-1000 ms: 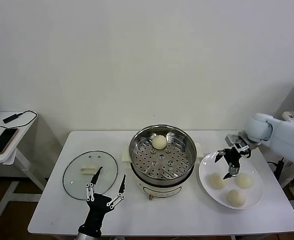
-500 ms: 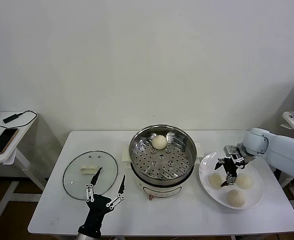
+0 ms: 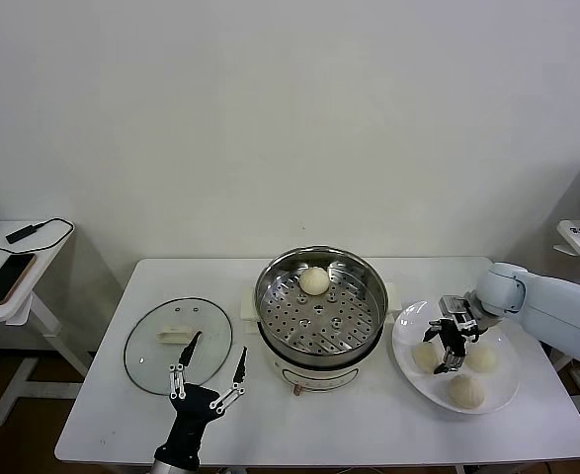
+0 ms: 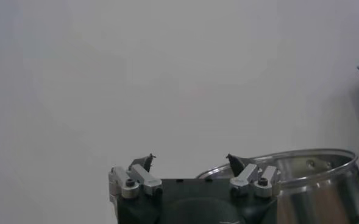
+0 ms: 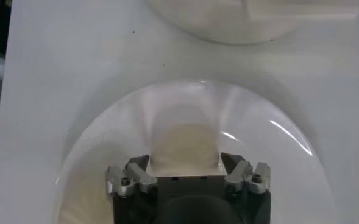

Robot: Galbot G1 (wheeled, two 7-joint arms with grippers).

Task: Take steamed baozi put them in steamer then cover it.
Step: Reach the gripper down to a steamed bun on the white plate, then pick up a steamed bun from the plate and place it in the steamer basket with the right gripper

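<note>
On the white plate point(image 3: 502, 393) | right claw point(image 3: 446, 352) closing around a baozi point(image 3: 427, 356), grip unconfirmed | risk: soft bun squashes or slips out on lifting | left claw point(image 3: 207, 380) open, parked near the glass cover point(image 3: 151, 346)

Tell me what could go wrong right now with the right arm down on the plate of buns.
The right gripper is down on the left baozi on the white plate, with two more buns packed close beside it. Closing could knock a neighbour. The bun is soft dough, so a hard squeeze may dent it. The carry to the steamer must clear its raised rim, or the bun could catch there.
</note>
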